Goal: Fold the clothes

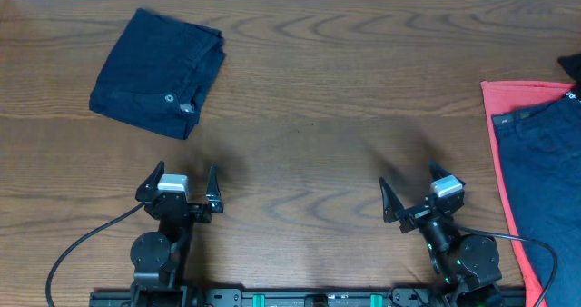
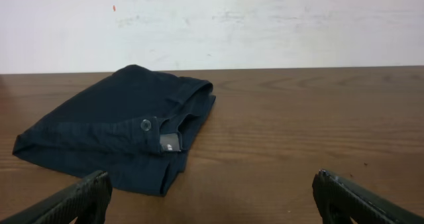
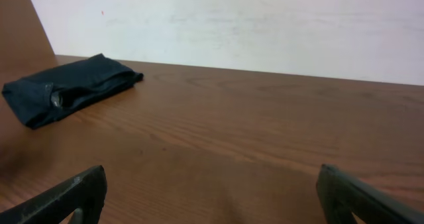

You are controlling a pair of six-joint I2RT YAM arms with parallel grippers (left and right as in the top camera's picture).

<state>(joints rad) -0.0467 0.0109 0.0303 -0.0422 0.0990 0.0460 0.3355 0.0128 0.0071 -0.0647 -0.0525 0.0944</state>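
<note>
Our left gripper (image 1: 184, 175) and right gripper (image 1: 410, 182) hang spread, empty; folded trousers (image 1: 159, 74) lie near the table's (image 1: 309, 116) far-left corner; unfolded trousers (image 1: 545, 180) at the right edge overlap red cloth (image 1: 507, 94), which we risk pinching too.

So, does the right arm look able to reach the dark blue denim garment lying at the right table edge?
Probably yes. The right gripper is open and empty, the dark blue denim garment lies close by on its right, edged by a red cloth, and nothing stands between them on the wooden table.
</note>
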